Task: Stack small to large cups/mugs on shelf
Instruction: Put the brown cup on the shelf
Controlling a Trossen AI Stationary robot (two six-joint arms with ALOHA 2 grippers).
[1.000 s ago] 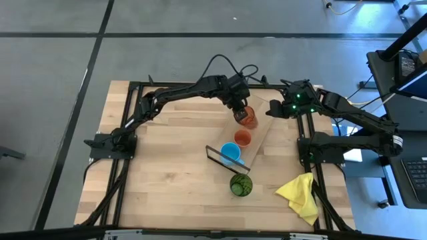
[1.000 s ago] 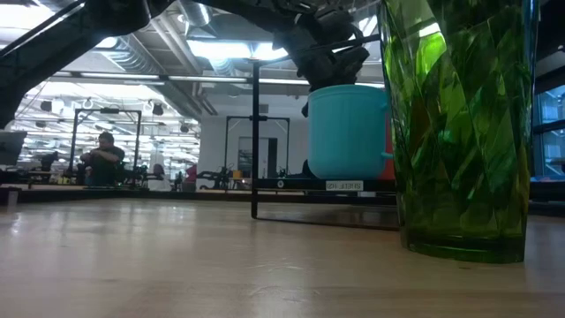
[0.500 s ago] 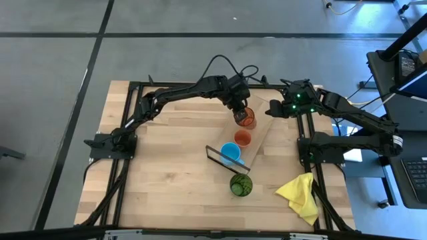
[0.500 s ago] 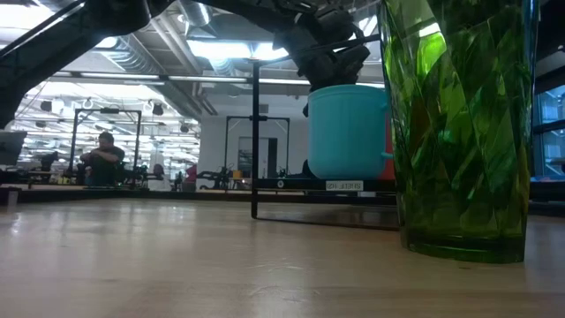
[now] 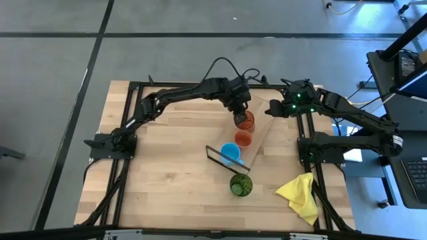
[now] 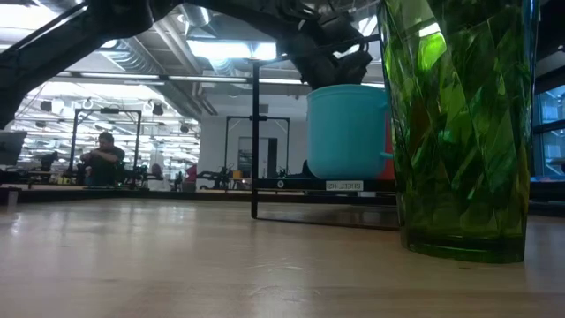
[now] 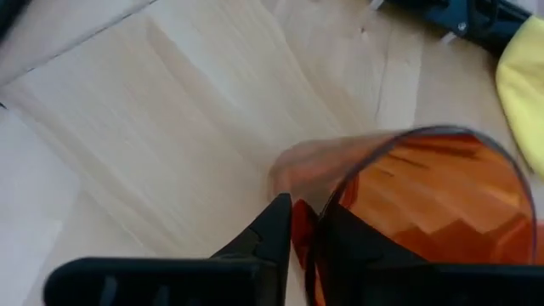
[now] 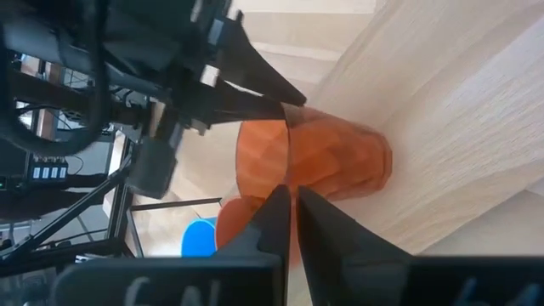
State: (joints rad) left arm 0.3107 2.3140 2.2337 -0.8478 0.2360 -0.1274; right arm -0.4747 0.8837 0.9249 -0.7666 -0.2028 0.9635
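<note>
The shelf (image 5: pixel 259 137) lies slantwise at the table's middle. An orange-red translucent tumbler (image 5: pixel 246 121) stands at its far end, with my left gripper (image 5: pixel 239 112) shut on its rim. A small red-orange cup (image 5: pixel 243 138) and a light-blue mug (image 5: pixel 230 153) stand further along the plank, toward the near side. The green tumbler (image 5: pixel 241 184) stands on the table just past the shelf's near end, and fills the right of the low view (image 6: pixel 455 124). My right gripper (image 8: pixel 291 208) hovers shut at the shelf's right edge, touching nothing. My left gripper holds the orange-red tumbler by its rim (image 7: pixel 303 228), on the side toward the table's far left. One finger (image 7: pixel 274 229) is outside the wall and the other (image 7: pixel 344 242) is inside. The fingers slant down from the far left. The tumbler stands upright on the shelf.
A yellow cloth (image 5: pixel 299 195) lies at the table's near right corner. The black wire frame (image 6: pixel 254 132) rises at the shelf's end beside the mug. Bare wood spreads over the table's left half (image 5: pixel 167 167). Someone sits far off in the room (image 6: pixel 104 157).
</note>
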